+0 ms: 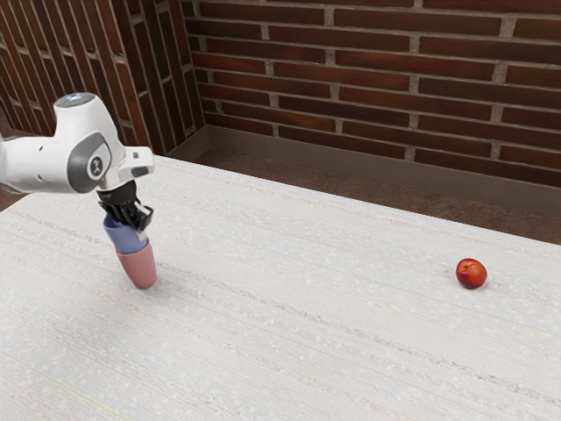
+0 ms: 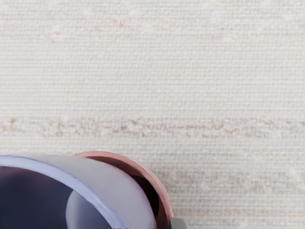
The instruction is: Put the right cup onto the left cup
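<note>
The blue cup (image 1: 121,235) sat partly inside the pink cup (image 1: 138,267), beneath the tool (image 1: 138,224); spread or pinching, I could not tell

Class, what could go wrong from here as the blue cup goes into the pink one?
The blue cup could jam or settle crooked: the wrist view shows a dark gap beside it inside the pink cup.

The claw is right at the blue cup's rim, so backing away might drag that cup or tip both.
</note>
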### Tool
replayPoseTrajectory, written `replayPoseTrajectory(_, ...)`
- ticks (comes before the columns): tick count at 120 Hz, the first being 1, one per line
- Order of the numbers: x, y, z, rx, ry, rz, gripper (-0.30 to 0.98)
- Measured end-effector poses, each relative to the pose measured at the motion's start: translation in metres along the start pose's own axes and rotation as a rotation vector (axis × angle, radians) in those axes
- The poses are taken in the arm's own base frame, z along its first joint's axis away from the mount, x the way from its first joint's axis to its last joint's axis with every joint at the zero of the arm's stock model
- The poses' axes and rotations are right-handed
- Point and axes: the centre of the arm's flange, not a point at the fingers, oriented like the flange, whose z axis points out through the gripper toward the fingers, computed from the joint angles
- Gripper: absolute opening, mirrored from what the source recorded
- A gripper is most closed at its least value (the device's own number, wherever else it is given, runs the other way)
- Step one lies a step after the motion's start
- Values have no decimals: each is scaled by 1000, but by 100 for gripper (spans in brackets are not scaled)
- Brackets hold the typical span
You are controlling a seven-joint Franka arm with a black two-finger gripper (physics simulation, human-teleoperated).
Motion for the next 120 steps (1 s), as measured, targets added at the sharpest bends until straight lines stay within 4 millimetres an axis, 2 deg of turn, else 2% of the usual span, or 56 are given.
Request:
replayPoseTrajectory(20,1,0,-6,-5,21,1,37)
replayPoseTrajectory(31,1,0,-15,-6,38,4,48)
replayPoseTrajectory(41,-3,1,-33,-9,64,6,55)
replayPoseTrajectory(57,-12,2,-62,-18,93,9,61)
replayPoseTrajectory(75,-15,1,-80,-30,78,12,65)
replayPoseTrajectory(102,14,2,-126,-42,39,38,67)
replayPoseTrajectory(113,34,2,-139,-45,10,49,68)
replayPoseTrajectory(120,45,9,-147,-48,-5,67,68)
